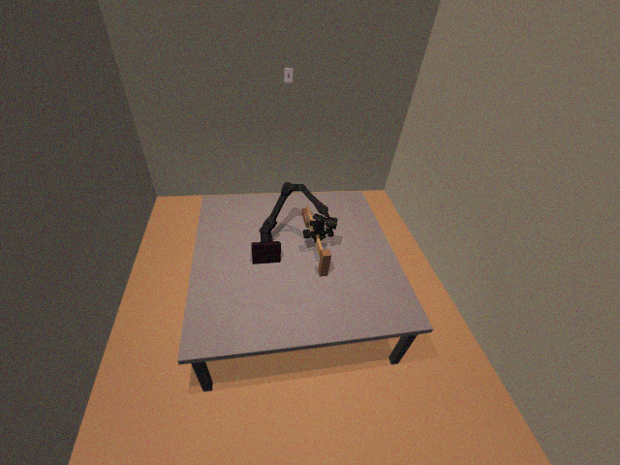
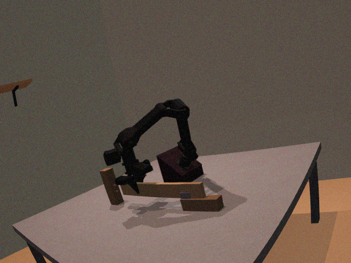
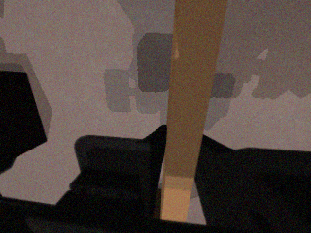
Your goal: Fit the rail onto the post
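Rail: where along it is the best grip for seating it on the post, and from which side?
Near the post end, from above, jaws across its narrow width, as the gripper has it now: the rail is long and thin.

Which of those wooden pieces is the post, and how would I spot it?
Start at the grey table and find the black arm's gripper, jaws shut on the long rail. Just past the held end of the rail stands the post. It is the only wooden piece standing upright; the rail and the footboard block lie long and low.
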Tool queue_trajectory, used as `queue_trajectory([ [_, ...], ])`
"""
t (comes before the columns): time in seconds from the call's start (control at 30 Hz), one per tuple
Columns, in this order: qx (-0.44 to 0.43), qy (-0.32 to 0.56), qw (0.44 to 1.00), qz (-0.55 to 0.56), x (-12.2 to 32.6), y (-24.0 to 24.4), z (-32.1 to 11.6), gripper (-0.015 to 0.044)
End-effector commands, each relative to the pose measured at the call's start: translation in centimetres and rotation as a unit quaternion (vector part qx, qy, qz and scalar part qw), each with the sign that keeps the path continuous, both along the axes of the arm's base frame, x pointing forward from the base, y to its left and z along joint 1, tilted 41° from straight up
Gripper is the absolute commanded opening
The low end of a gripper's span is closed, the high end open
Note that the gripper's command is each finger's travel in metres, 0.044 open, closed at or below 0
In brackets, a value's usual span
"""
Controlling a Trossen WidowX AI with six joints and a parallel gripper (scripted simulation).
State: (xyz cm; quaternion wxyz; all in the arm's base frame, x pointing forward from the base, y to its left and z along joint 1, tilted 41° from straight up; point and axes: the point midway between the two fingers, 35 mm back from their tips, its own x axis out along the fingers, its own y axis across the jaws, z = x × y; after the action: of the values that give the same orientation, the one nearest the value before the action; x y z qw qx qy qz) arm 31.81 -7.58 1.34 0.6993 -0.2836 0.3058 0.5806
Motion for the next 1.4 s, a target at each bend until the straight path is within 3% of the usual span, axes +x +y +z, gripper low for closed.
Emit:
queue_trajectory([
  [0.0,-0.001,-0.004,1.0,-0.003,0.19,-0.21,0.1,0.0],
  [1.37,-0.001,-0.004,1.0,-0.003,-0.08,0.03,-0.24,0.0],
])
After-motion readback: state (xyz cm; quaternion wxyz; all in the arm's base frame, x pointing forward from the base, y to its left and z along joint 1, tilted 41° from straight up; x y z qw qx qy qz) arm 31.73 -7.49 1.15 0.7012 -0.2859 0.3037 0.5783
